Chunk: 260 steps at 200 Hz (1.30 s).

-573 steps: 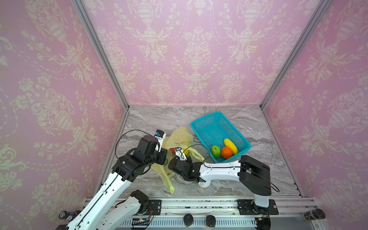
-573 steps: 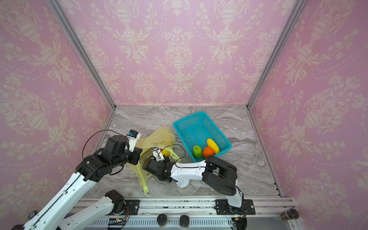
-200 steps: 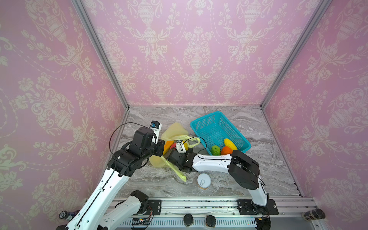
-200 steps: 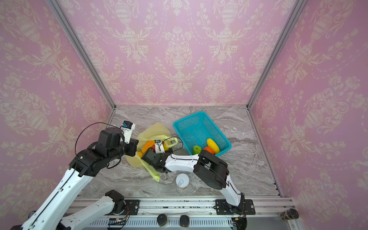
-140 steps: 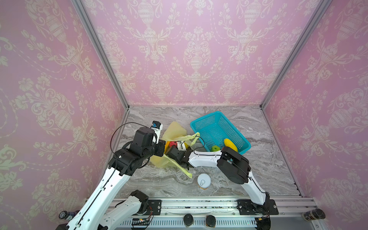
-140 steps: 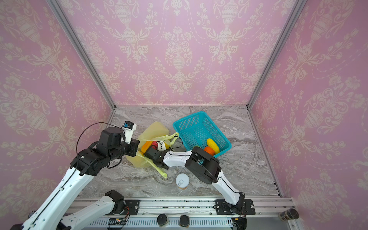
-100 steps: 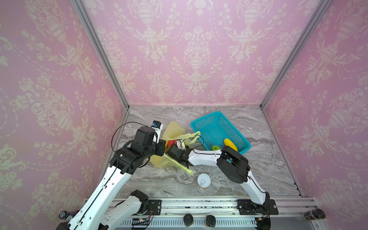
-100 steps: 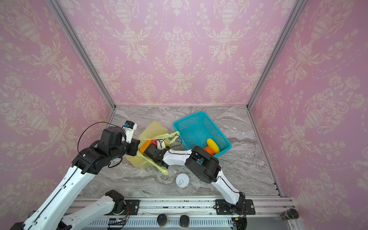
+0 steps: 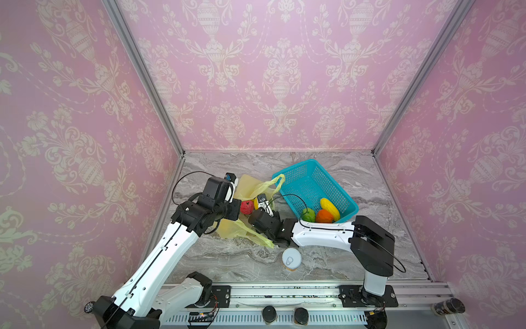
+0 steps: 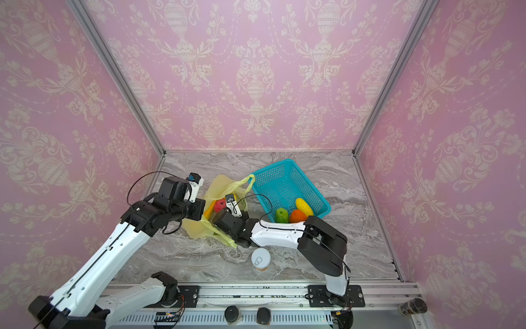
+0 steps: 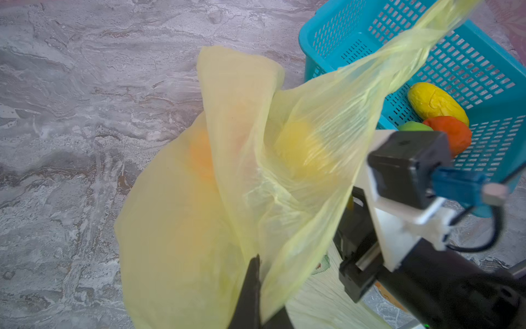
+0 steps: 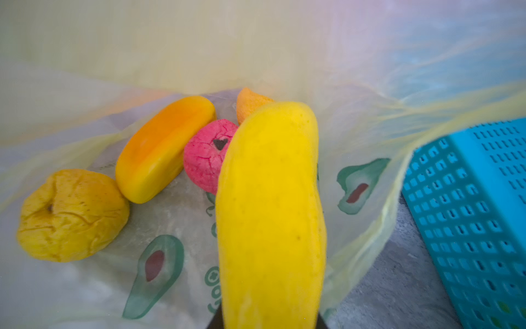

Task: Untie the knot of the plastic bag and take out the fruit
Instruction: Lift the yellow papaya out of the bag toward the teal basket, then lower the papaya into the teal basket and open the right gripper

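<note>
The yellow-green plastic bag (image 9: 250,189) (image 10: 222,185) lies left of the basket with its mouth open; the knot is out of view. My left gripper (image 9: 236,209) (image 11: 257,265) is shut on the bag's edge and holds it up. My right gripper (image 9: 252,213) (image 12: 267,320) reaches into the mouth, shut on a long yellow fruit (image 12: 270,213). Inside lie a pink-red round fruit (image 12: 206,159) (image 9: 247,207), an orange-yellow long one (image 12: 163,148) and a wrinkled yellow one (image 12: 71,215).
A teal mesh basket (image 9: 299,176) (image 10: 273,168) stands right of the bag, holding a yellow fruit (image 9: 329,208), a green one (image 9: 308,215) and an orange one (image 9: 324,216). A white-lidded can (image 9: 291,258) stands near the front, below my right forearm. One bag handle loop (image 9: 277,182) touches the basket's corner.
My right gripper has pushed into the bag's mouth and its jaws have closed round the long yellow fruit. The left gripper has kept the bag's edge raised.
</note>
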Each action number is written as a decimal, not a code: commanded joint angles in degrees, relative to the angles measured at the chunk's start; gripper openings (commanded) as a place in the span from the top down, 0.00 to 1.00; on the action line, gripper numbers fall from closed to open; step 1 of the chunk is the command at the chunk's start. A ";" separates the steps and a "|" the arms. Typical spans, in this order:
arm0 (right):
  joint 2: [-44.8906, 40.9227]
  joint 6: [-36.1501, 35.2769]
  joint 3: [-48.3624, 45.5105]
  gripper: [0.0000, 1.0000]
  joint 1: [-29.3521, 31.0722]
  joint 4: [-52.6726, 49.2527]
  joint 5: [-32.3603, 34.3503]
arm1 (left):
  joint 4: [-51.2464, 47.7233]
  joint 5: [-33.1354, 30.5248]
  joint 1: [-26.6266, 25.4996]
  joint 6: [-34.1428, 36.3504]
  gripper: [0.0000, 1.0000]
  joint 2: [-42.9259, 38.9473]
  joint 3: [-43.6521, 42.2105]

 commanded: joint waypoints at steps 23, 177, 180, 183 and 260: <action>-7.72 -2.47 -8.83 0.95 0.24 9.87 -4.80 | -1.56 0.76 0.85 0.38 1.00 -0.46 -0.40; -50.27 -13.87 -28.40 0.93 1.42 6.18 9.88 | -1.28 1.64 1.75 0.37 1.00 -0.82 -0.71; -50.75 -13.14 -28.33 0.93 0.51 4.95 10.36 | -1.24 1.65 1.75 0.34 1.00 -0.82 -0.65; -51.08 -12.32 -28.24 0.93 -0.56 3.64 10.65 | -1.27 1.80 1.75 0.27 1.00 -0.89 -0.70; -41.53 -1.36 -24.27 0.94 -23.66 -11.81 -4.13 | -1.20 2.25 1.83 0.29 1.00 -1.09 -0.88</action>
